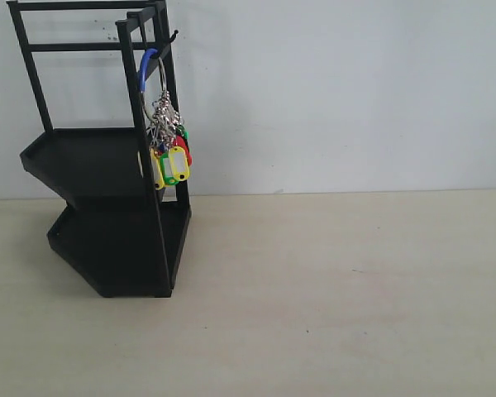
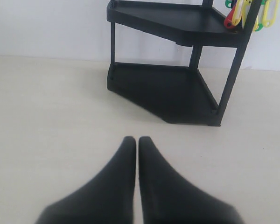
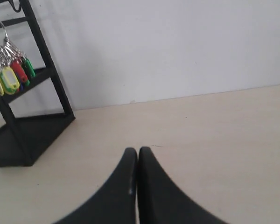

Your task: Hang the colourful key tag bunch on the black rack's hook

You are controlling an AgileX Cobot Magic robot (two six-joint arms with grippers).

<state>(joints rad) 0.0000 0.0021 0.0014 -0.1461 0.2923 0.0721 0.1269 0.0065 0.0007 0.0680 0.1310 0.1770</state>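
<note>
- Judging from the exterior view, the hanging looks done. The colourful key tag bunch (image 1: 170,157) dangles from its blue-sleeved loop (image 1: 146,68), which runs up to the hook (image 1: 172,36) on the top frame of the black rack (image 1: 91,165).
- The tags hang free against the rack's front upright, about level with the upper tray and clear of the table (image 1: 355,289). Whether the loop sits fully behind the hook's upturned tip is too fine to tell. Neither arm shows in this view.
- What is left, I think, is only to keep away cleanly. Both hands should be held low and off the rack, so that nothing knocks the frame or sets the bunch swinging off the hook.
- In the left wrist view, the left hand (image 2: 137,140) has its two fingers pressed together with nothing between them, over bare table. The rack (image 2: 177,93) stands ahead of it, well apart. Only the lower ends of the tags (image 2: 245,11) show at the picture's edge, far beyond the fingertips and higher than them.
- In the right wrist view, the right hand (image 3: 138,150) is likewise closed up and empty. The bunch (image 3: 11,77) hangs beside the rack's upright (image 3: 46,70), well apart from this hand and higher than it, with open table between them.
</note>
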